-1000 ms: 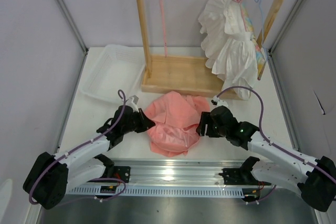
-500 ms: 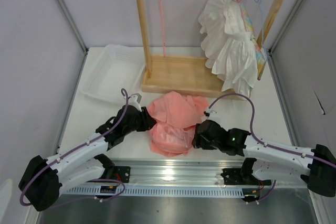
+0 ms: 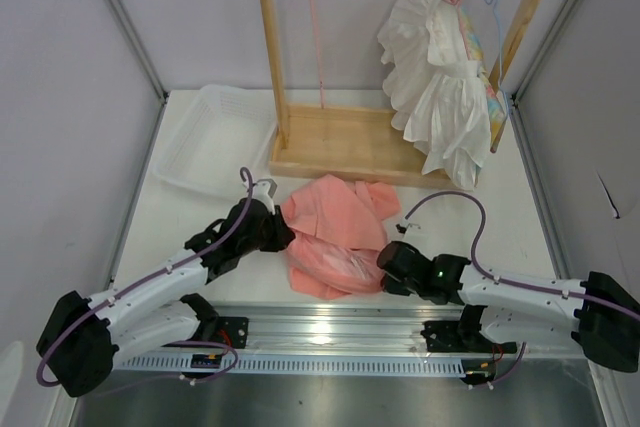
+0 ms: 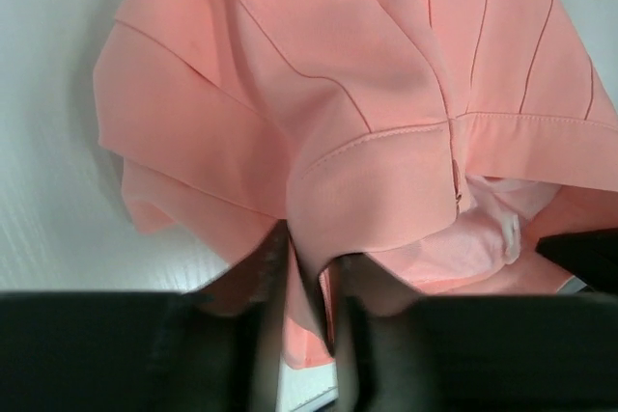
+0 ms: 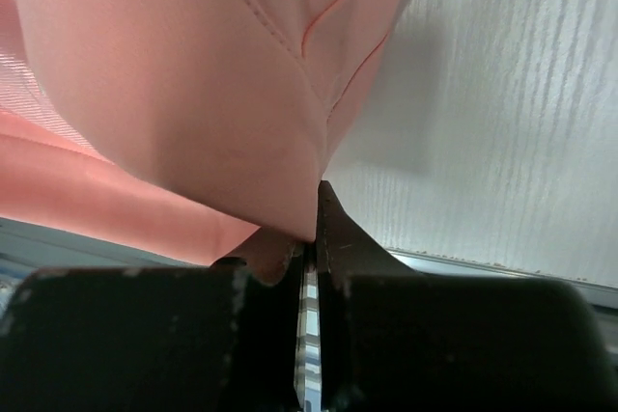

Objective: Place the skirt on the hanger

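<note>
1. Top external view: the skirt (image 3: 335,237) lay crumpled on the bench (image 3: 520,217) in the lower middle of the frame, just in front of the wooden rack (image 3: 345,142) and between the two arms.
2. The left claw (image 3: 275,230) met the skirt's left edge. In the left wrist view, at the bottom of the frame, that claw (image 4: 307,277) pinched a fold of the cloth (image 4: 367,94) just below a stitched seam.
3. The right claw (image 3: 385,265) sat at the skirt's lower right edge. In the right wrist view it (image 5: 309,238) was almost pressed together, with a thin lip of the pink cloth (image 5: 193,94) nipped between the jaws.
4. The two holds on opposite sides looked meant to let the arms lift the cloth and pull it open, since a heap cannot be threaded onto wire.
5. The hanger (image 3: 314,27) hung from the rack's top rail in the upper middle, seen edge on and well apart from the skirt, so the hanging was not yet done.
6. A white ruffled garment (image 3: 440,77) hung at upper right, clear of both arms.
</note>
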`<state>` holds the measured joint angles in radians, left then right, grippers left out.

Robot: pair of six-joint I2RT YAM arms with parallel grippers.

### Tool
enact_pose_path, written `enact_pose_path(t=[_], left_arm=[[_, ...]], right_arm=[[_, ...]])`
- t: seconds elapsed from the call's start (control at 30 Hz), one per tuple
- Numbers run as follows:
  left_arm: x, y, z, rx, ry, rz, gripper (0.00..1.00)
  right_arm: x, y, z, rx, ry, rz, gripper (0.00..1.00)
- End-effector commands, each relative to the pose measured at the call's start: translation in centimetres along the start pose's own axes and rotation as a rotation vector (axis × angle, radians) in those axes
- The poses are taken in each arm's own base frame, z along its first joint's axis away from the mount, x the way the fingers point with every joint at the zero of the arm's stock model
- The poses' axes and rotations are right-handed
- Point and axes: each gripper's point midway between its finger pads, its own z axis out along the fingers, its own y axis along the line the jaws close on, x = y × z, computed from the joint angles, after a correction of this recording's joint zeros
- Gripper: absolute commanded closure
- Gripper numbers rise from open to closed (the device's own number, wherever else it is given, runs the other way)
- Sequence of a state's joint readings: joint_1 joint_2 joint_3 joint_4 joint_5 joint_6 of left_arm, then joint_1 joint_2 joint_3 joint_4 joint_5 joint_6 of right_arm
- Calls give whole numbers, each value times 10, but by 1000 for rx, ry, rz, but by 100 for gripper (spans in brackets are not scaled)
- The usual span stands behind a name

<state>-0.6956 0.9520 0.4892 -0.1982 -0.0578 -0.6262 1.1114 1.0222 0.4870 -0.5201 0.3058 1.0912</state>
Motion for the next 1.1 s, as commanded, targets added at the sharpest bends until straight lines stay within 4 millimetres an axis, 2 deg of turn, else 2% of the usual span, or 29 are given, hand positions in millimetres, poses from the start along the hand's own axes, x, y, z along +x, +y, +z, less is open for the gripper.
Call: enact_pose_path(t=[0.0, 0.03, 0.07, 0.13, 0.17, 0.3, 0.37, 0.43, 0.47, 0.5, 0.57, 0.6, 0.63, 0.67, 0.83, 0.97, 1.07], left_arm=[[-7, -6, -2, 2, -6, 16, 83], [-1, -4, -1, 3, 4, -5, 87], [5, -2, 1, 2, 16, -16, 90], [18, 1, 5, -13, 45, -50, 95], [25, 4, 7, -20, 57, -60, 96], [45, 4, 14, -33, 78, -117, 97], [54, 2, 19, -38, 92, -105, 93], [60, -2, 21, -32, 101, -93, 88], [58, -6, 21, -21, 94, -86, 82], [50, -14, 20, 0, 72, -70, 78], [47, -25, 17, 40, 54, -28, 64], [35, -36, 14, 70, 22, -5, 60], [30, -44, 10, 93, 10, 16, 58], [31, -45, 10, 96, 12, 36, 55], [8, -63, 2, 116, -15, 82, 52], [-2, -73, -6, 128, -19, 102, 52], [-5, -75, -9, 114, -1, 122, 53]], right_arm=[[-28, -12, 1, 70, -118, -11, 98], [-41, -8, 1, 71, -136, -10, 99], [-57, -13, 4, 92, -146, 27, 100], [-83, -12, 10, 84, -186, -4, 100], [-105, -21, 11, 100, -220, 43, 100], [-150, -18, 17, 40, -246, 73, 100], [-166, -5, 17, 15, -270, 41, 100], [-160, 2, 20, 8, -238, 10, 98], [-154, 4, 20, 15, -225, -4, 95], [-143, 7, 20, 16, -219, -33, 84], [-131, 10, 17, 5, -211, -31, 75], [-124, 9, 15, 3, -205, -31, 69], [-111, 7, 16, 5, -187, -46, 62], [-104, 4, 13, 14, -176, -28, 60], [-79, -18, 7, 78, -136, -17, 52], [-79, -28, -10, 105, -155, 7, 46], [-82, -29, -24, 94, -170, 26, 46]])
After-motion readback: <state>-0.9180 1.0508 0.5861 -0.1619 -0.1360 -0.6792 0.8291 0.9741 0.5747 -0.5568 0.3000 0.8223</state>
